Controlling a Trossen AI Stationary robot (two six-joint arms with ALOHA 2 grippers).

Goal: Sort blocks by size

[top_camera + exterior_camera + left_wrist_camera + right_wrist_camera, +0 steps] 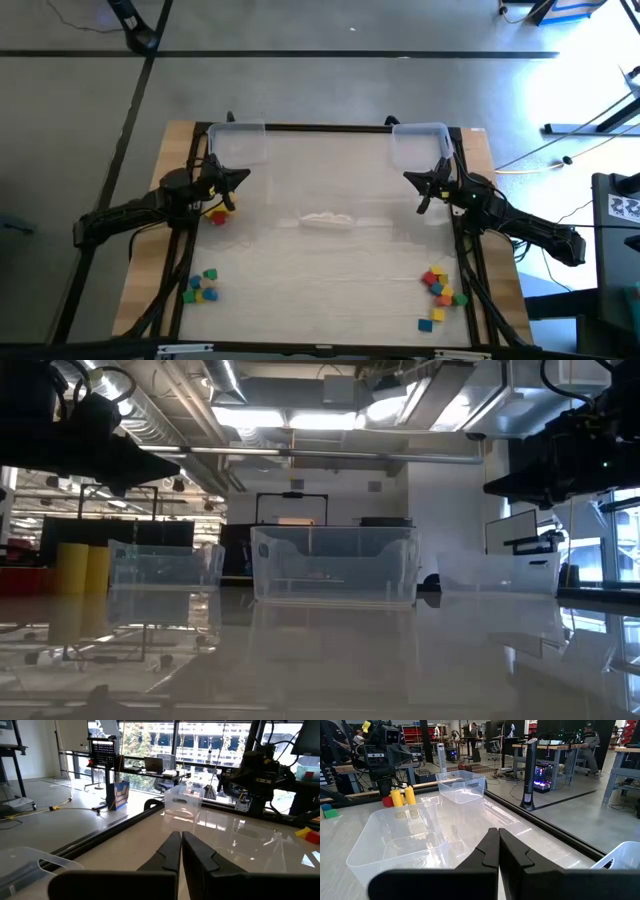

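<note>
We find the left gripper (pixel 243 176) and right gripper (pixel 408 178) both pinched fully closed, empty, hovering over the table's (pixel 320 290) left and right sides. The blocks (pixel 440 288) lie in clusters near the front corners, right and left (pixel 201 287), plus a red and yellow pair (pixel 219 215) partly hidden under the left arm. The clear bins (pixel 240 142) at the far edge are faint; a middle one (pixel 327 220) is barely traceable from above.

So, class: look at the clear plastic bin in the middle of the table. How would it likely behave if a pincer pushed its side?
The clear bin looks thin-walled and empty, so it is probably light and would slide across the glossy table rather than resist. Its base looks wide and its walls low, so tipping seems unlikely. The thin walls might flex a little under a push.
</note>
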